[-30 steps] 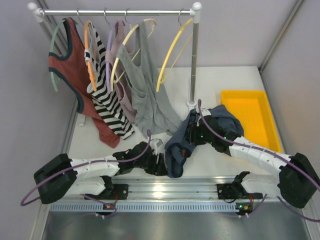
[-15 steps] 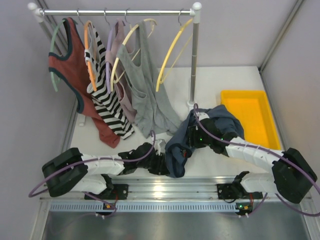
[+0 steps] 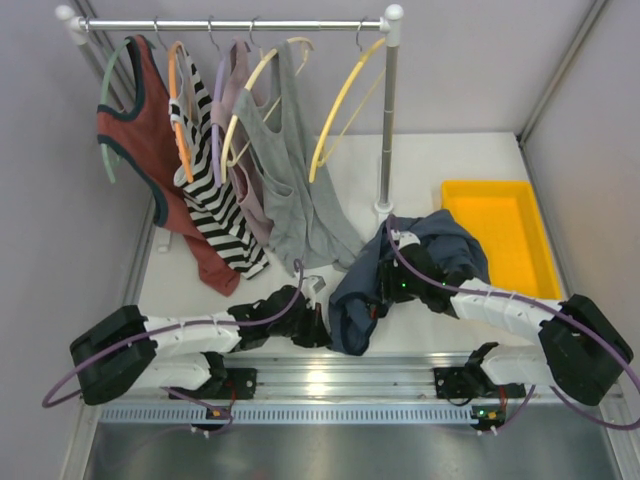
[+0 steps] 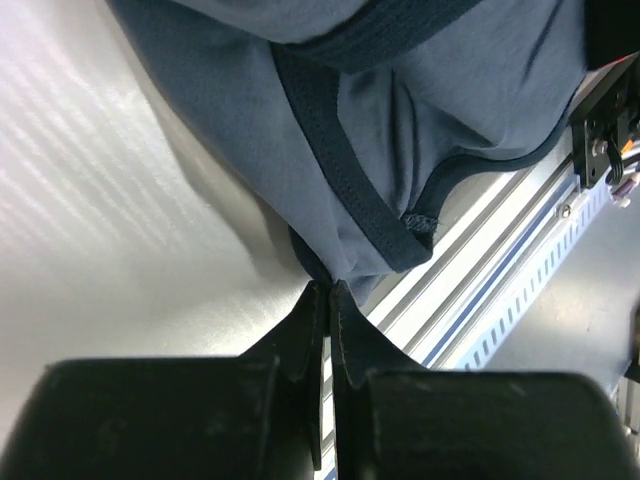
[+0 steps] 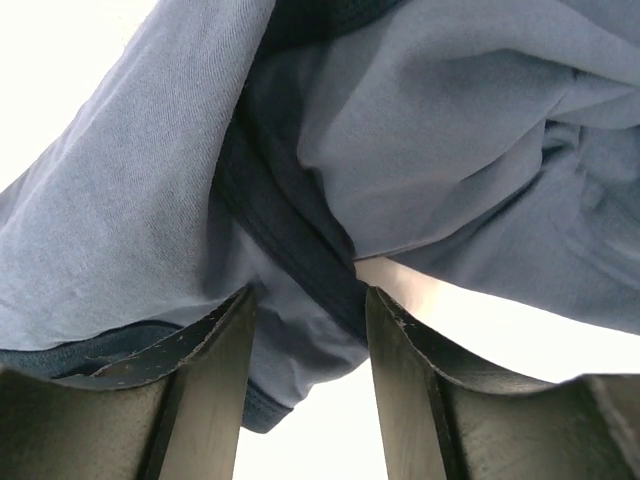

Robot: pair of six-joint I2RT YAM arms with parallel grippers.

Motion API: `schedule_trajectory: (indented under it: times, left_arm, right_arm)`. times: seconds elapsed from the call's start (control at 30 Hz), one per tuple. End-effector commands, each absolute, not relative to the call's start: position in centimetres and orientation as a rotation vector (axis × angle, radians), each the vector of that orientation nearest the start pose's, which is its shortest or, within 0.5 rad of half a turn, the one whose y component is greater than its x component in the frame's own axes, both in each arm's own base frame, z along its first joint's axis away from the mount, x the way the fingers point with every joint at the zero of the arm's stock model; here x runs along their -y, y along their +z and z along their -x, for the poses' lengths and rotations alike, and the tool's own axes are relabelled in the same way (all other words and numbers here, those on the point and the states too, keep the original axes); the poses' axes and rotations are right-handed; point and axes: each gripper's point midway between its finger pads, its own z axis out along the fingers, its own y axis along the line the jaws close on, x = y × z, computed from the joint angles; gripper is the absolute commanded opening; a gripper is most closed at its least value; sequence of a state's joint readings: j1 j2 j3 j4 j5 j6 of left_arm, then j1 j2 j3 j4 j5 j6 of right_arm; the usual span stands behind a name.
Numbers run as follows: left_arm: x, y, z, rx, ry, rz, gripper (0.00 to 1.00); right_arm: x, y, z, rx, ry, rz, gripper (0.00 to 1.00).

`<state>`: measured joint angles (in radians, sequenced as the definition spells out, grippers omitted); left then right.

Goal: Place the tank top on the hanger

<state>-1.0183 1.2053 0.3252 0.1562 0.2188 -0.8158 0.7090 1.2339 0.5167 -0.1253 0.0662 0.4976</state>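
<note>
Up on the far-left rack [image 3: 230,24] hang a rust-red tank top [image 3: 150,160], a striped top [image 3: 215,210] and a grey tank top [image 3: 300,200]. The hanger [image 3: 340,105] hangs at the rail's right end. A yellow tray [image 3: 485,184] sits on the surface [image 3: 440,160] at right. Just left of it, the tank top [image 3: 450,245] lies bunched near the middle. The left end effector [image 4: 327,290] is pressed together on its trim. The right end effector [image 5: 308,295] is part-spread around a fold; I cannot tell if it clamps.

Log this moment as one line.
left fingers: shut on tank top edge | right fingers: part-open around tank top fold | hanger: bare on rail
</note>
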Motion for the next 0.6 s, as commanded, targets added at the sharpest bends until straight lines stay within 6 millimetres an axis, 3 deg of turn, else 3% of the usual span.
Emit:
schedule_trajectory:
  times: [0.0,0.1,0.17,0.27,0.5,0.57]
  left_arm:
    - [27.2,3.5,-10.1,-2.527,-1.015,-0.376,0.00]
    - [26.5,3.7,-10.4,-2.524,-0.974,-0.351,0.00]
    - [26.5,4.2,-10.8,-2.503,-0.966,-0.334,0.00]
    - [25.6,4.5,-11.0,-2.504,-0.916,-0.312,0.00]
    - [23.5,8.1,-13.0,-2.402,-0.789,-0.259,0.00]
    - [22.5,9.4,-13.7,-2.370,-0.729,-0.248,0.00]
  right_arm:
    - [-20.1,4.1,-23.1,-2.399,0.479,0.206,0.47]
    - [-20.2,4.2,-22.9,-2.399,0.498,0.209,0.37]
    - [-20.1,4.0,-22.6,-2.410,0.502,0.198,0.20]
    - [-19.8,4.3,-22.1,-2.415,0.505,0.189,0.08]
    - [-18.5,9.7,-21.1,-2.345,0.531,0.150,0.04]
    - [-18.1,13.0,-21.4,-2.277,0.545,0.123,0.04]
